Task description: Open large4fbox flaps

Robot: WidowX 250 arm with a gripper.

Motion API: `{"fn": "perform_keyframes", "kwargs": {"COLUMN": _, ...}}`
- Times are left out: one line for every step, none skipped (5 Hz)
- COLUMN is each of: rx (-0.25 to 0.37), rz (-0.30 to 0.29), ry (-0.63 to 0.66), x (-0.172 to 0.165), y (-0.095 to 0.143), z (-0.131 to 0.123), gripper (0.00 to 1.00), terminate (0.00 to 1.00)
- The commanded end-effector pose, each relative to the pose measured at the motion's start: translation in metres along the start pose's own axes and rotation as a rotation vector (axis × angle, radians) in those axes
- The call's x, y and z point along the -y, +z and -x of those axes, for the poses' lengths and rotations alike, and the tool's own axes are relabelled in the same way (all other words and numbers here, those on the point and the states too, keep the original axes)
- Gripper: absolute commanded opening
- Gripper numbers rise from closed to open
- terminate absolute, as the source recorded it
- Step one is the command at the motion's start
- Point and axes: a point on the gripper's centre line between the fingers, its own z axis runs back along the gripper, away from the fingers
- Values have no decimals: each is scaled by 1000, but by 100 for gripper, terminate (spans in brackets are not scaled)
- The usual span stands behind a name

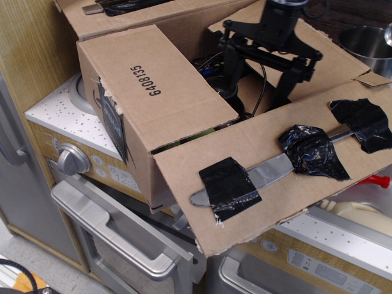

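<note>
The large4fbox (131, 153) is a big brown cardboard box on a toy kitchen counter, with a torn dark label (112, 119) on its left side. The flap printed "6408135" (153, 76) lies flat over the box's left part. The front flap (288, 162) hangs outward with a metal knife (269, 168) taped on by black tape. The far right flap (334, 64) leans outward; its print is hidden behind the gripper. My black gripper (257, 92) is open, its fingers (231, 67) lowered into the box opening above black cables and dark objects.
A steel pot (367, 40) stands at the back right. Below the box are a toy oven with a silver handle (116, 229) and knob (72, 159). A wooden panel (30, 55) rises at the left. A red-tipped object (375, 180) pokes out under the front flap.
</note>
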Motion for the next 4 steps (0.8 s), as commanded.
{"fn": "perform_keyframes", "kwargs": {"rx": 15, "rz": 58, "ry": -60, "x": -11, "y": -5, "z": -4, "gripper": 100, "terminate": 0}}
{"fn": "perform_keyframes", "kwargs": {"rx": -21, "rz": 66, "ry": -125, "x": -15, "y": -6, "z": -4, "gripper": 100, "terminate": 0}}
{"fn": "perform_keyframes", "kwargs": {"rx": -42, "rz": 77, "ry": -178, "x": -26, "y": -7, "z": -4, "gripper": 100, "terminate": 0}}
{"fn": "perform_keyframes", "kwargs": {"rx": -114, "rz": 94, "ry": -232, "x": -37, "y": -3, "z": -1, "gripper": 100, "terminate": 0}}
